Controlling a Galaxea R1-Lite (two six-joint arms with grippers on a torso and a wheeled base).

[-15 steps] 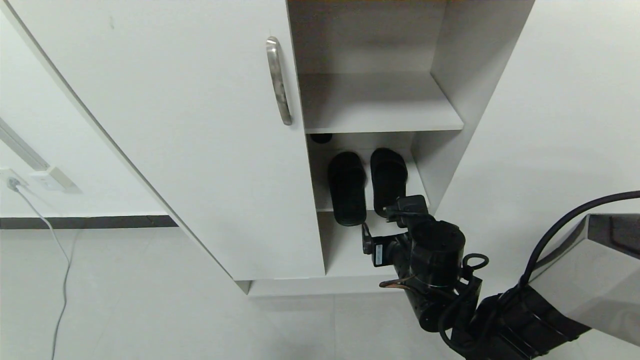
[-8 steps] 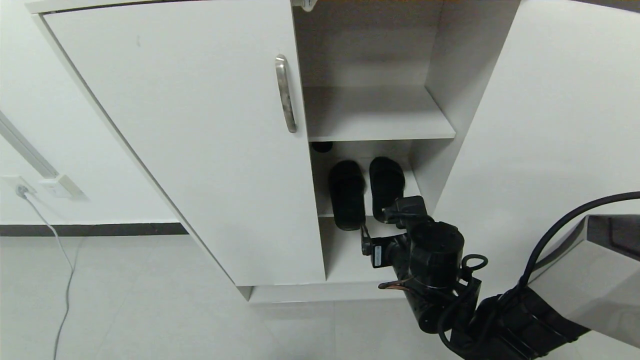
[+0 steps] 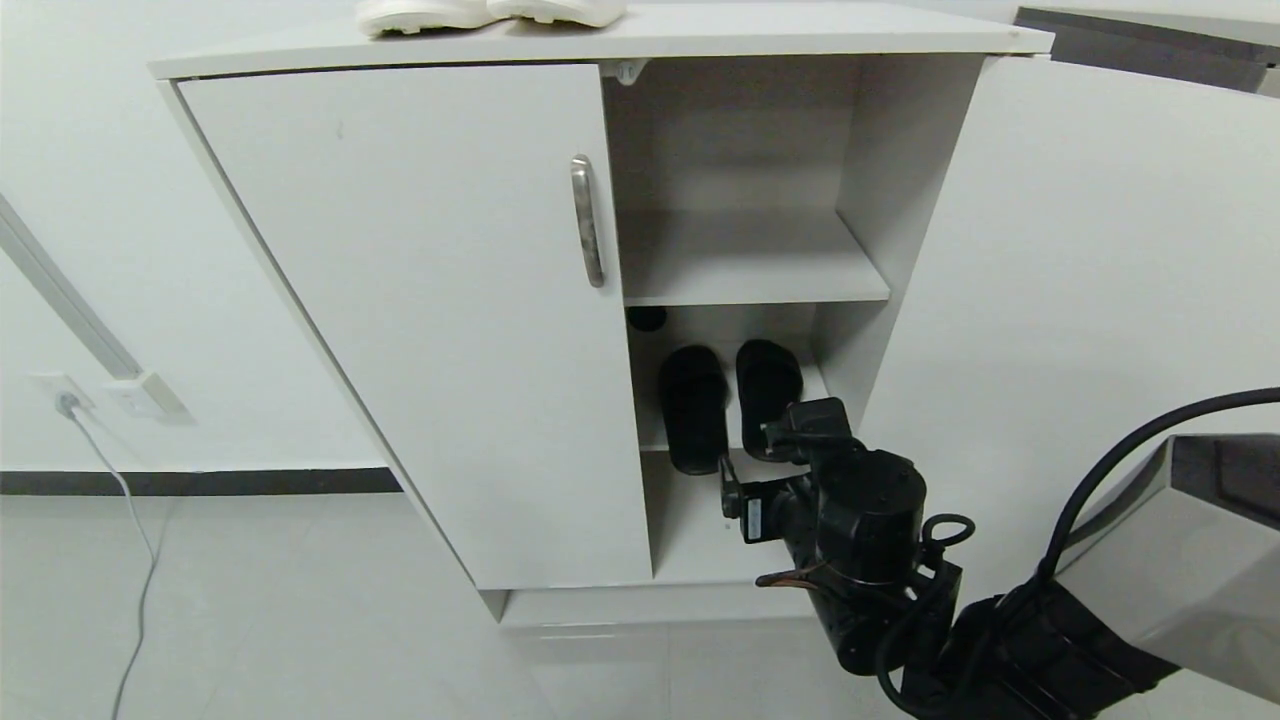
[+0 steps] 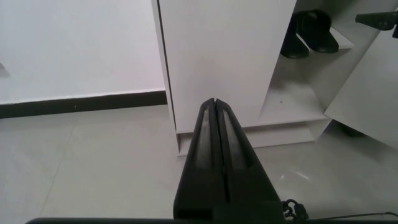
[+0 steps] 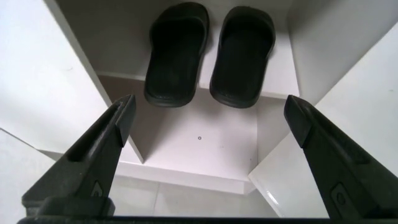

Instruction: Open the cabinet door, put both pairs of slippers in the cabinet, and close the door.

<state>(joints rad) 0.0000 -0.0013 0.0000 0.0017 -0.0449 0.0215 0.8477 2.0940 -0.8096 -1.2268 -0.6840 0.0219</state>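
We are judging the white soft-looking slippers [image 3: 490, 12], lying on top of the white wooden cabinet [image 3: 400, 300], to be light and squashy, so we are planning to pinch one across its strap. The black rubber slippers [image 3: 692, 405] are sitting side by side on the inner shelf [image 3: 648, 425], near our right claw [image 3: 760, 455], which is hanging spread wide. Our left claw [image 4: 214, 106] is hovering above the floor, pressed together.
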